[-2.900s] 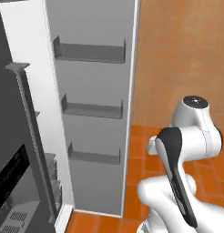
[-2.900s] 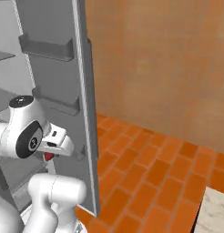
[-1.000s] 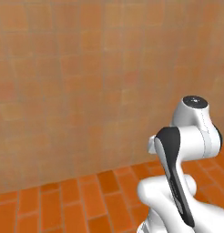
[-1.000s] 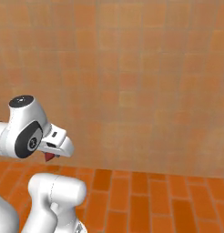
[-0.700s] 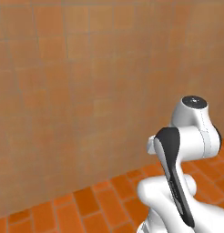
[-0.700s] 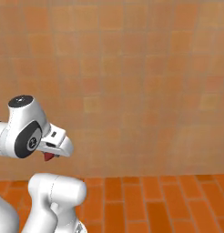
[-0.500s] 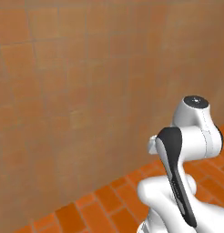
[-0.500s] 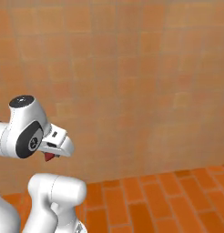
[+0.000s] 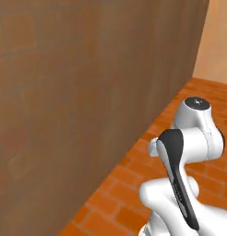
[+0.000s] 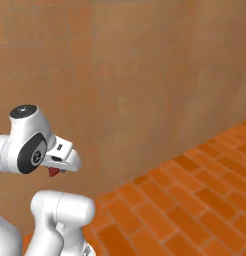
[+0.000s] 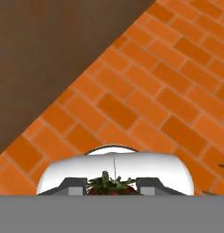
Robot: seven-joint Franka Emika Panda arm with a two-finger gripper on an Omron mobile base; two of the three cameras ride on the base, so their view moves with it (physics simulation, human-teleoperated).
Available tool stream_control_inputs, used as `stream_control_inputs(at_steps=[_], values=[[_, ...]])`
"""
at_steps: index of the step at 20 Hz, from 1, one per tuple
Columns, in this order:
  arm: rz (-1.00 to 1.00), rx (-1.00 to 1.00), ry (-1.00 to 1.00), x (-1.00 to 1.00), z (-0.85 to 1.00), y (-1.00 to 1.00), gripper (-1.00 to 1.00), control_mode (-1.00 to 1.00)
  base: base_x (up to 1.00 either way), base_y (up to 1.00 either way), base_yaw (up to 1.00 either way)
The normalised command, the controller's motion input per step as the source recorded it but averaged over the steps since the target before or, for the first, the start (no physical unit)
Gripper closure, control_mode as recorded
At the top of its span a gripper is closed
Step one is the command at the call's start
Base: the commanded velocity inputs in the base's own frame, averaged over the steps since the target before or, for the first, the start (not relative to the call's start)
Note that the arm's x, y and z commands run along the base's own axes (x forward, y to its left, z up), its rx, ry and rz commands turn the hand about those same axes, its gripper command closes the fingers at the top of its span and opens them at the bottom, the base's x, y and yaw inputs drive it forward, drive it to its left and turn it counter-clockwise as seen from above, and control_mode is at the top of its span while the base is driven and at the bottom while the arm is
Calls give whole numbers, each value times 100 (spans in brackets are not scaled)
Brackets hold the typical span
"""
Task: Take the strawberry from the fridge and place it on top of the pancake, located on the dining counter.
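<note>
The strawberry (image 11: 111,186), a tiny red berry with green leaves, sits between the two dark fingers of my gripper (image 11: 111,184), which is shut on it. From the right base view the berry (image 10: 54,172) shows as a red speck under the white hand, where the gripper (image 10: 57,169) is held close to the arm's body, well above the floor. In the left base view the arm (image 9: 189,152) is folded at the lower right. The fridge, the pancake and the dining counter are out of view.
A dark brown panel (image 9: 78,106) rises close on the left, and its foot (image 11: 50,54) lies below the hand. Orange brick floor (image 10: 195,200) stretches to the right. A tan wall (image 10: 145,75) stands behind it.
The whole picture has shifted: the base has driven and turned away from the fridge, so walls and floor slide past. The arm keeps its folded pose and the gripper stays shut on the strawberry.
</note>
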Motion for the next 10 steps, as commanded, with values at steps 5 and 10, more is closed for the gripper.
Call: stream_control_inputs(at_steps=[5, 10], values=[[0, 0, 0, 0, 0, 0, 100, 100, 37, -25, -76], [0, 0, 0, 0, 0, 0, 100, 100, 37, -28, -76]])
